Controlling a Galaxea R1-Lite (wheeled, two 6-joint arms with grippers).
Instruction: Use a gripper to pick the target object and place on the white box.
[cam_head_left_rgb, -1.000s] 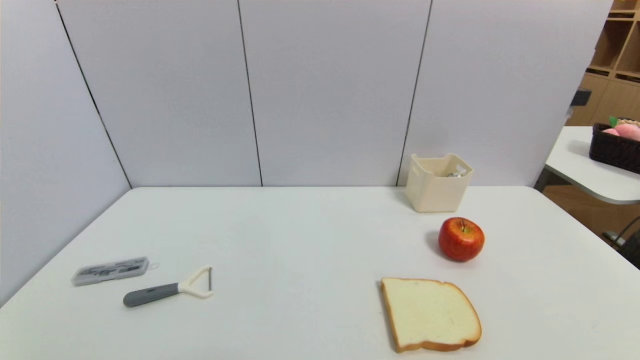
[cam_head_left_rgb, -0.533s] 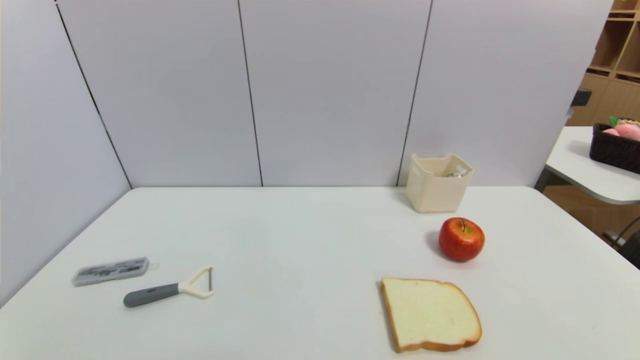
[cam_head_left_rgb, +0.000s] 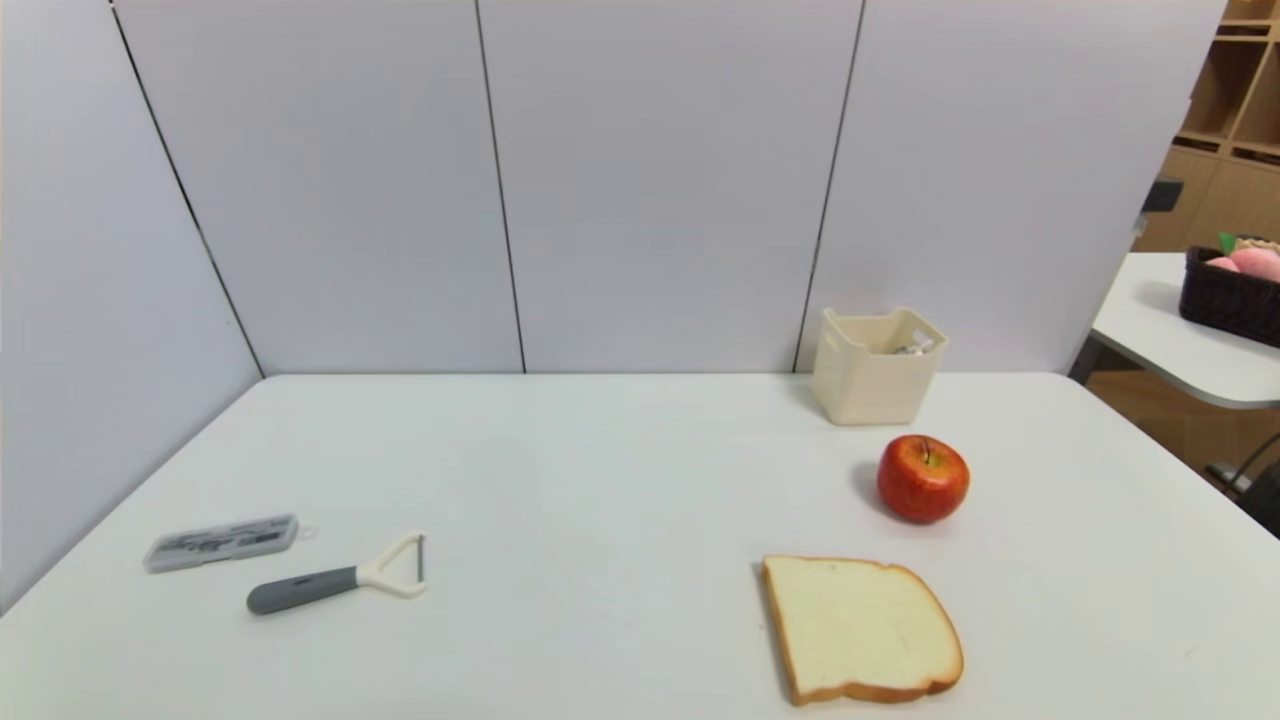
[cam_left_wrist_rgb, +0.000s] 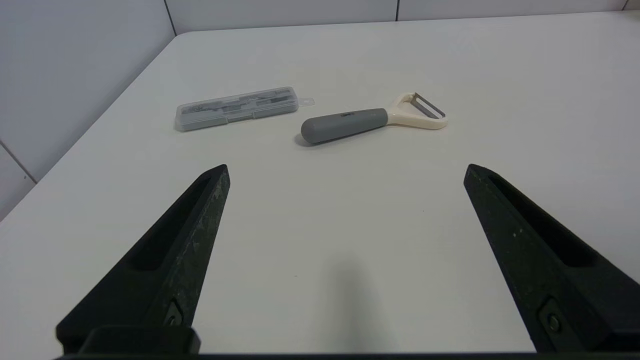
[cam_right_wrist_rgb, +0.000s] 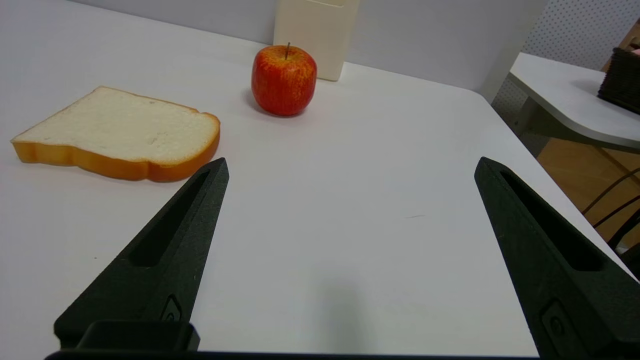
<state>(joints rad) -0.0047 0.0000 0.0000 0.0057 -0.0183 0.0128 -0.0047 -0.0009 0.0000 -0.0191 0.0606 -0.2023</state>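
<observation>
The white box (cam_head_left_rgb: 868, 388) stands at the back right of the table, against the wall; its lower part also shows in the right wrist view (cam_right_wrist_rgb: 314, 35). Inside it a small clear, glinting piece (cam_head_left_rgb: 912, 348) peeks over the rim; too little shows to tell whether it is the target object. Neither arm appears in the head view. My left gripper (cam_left_wrist_rgb: 346, 167) hangs open over bare table at the near left, holding nothing. My right gripper (cam_right_wrist_rgb: 351, 160) is open over bare table at the near right, well short of the box.
A red apple (cam_head_left_rgb: 923, 478) sits just in front of the box and a bread slice (cam_head_left_rgb: 860, 628) nearer me. At the left lie a grey clear flat case (cam_head_left_rgb: 221, 542) and a peeler (cam_head_left_rgb: 335, 578). A side table with a dark basket (cam_head_left_rgb: 1232, 296) stands to the right.
</observation>
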